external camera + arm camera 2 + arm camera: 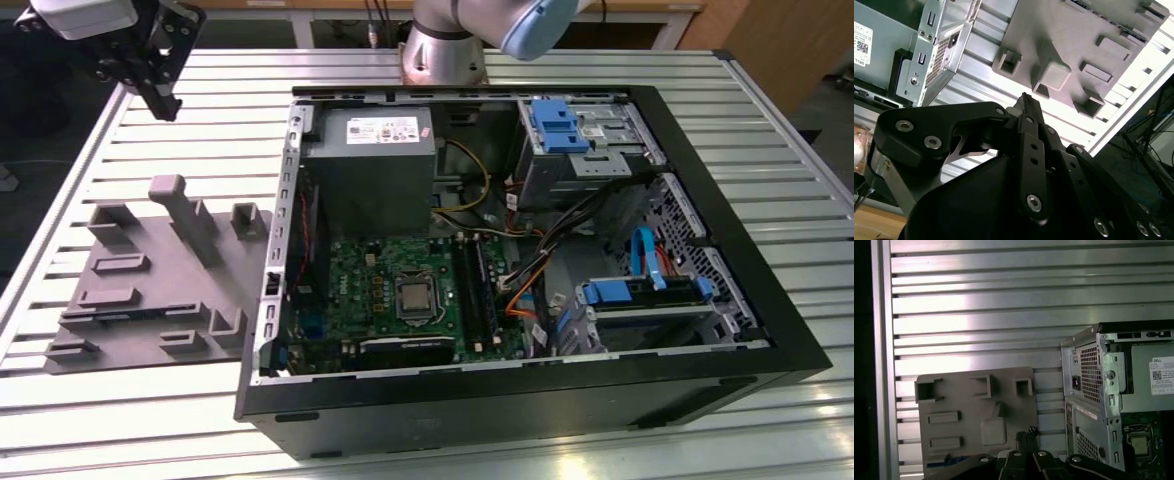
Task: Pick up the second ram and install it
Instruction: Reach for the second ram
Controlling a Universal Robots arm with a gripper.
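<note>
A slatted metal desk [227,100] carries an open case [534,400] lying on its side, its interior facing up. The arm [447,45] rises from behind the case's far wall, and its wrist is carried across to the exterior view's left of the case. A grey fixture [134,345] with upright posts and pockets lies flat on the desk just beside the case, on that same side.

The gripper [167,108] is held high above the desk, apart from the case's far corner and beyond the fixture's far end, pointing downward at a slight tilt. In the second wrist view the gripper [1026,100] is seen over the fixture [1064,35], its jaws drawn together at the tip with nothing seen between them. In the first wrist view the gripper [1026,434] hangs over the fixture edge [1004,410] nearer the case [1094,390].

The ram [100,318] is seen as a dark, bluish strip lying in a fixture slot on the side away from the case, well apart from the jaws; it also appears in the first wrist view [949,458].
</note>
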